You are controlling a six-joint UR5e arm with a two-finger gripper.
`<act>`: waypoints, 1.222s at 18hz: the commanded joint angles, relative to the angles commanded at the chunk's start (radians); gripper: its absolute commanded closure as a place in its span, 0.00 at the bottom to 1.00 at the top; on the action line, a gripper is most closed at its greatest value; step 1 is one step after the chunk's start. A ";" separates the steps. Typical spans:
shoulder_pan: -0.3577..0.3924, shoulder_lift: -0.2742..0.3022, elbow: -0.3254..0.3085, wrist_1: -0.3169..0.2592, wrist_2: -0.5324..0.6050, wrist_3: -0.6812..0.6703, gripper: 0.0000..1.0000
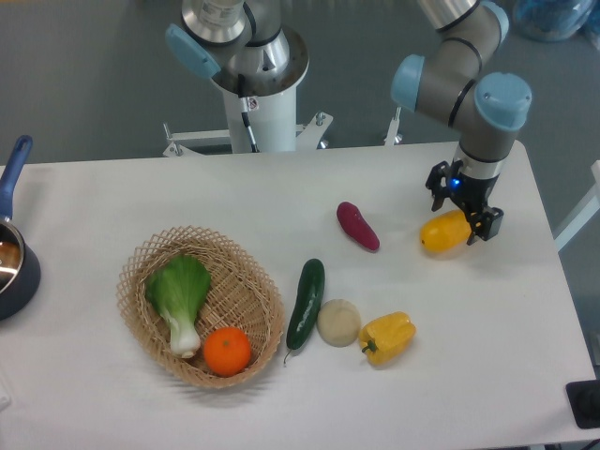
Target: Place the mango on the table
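Note:
The mango (441,233), glossy yellow-orange and oblong, is at the right side of the white table (281,197), low at the surface. My gripper (464,208) points down over the mango's right end, with one finger on each side of it, open above it. The mango's right tip is hidden behind the fingers. I cannot tell whether the mango rests on the table or hangs just above it.
A purple sweet potato (358,226) lies left of the mango. A cucumber (306,302), a pale round vegetable (338,322) and a yellow bell pepper (388,337) lie near the front. A wicker basket (246,281) holds bok choy (178,295) and an orange (227,351). A blue pot (13,272) sits at the left edge.

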 joint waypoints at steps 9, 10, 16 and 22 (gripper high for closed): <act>-0.028 0.000 0.339 -0.171 0.002 -0.108 0.00; -0.023 0.002 0.365 -0.211 0.000 -0.105 0.00; 0.060 0.029 0.389 -0.323 -0.040 -0.050 0.00; 0.169 0.068 0.376 -0.425 -0.070 0.225 0.00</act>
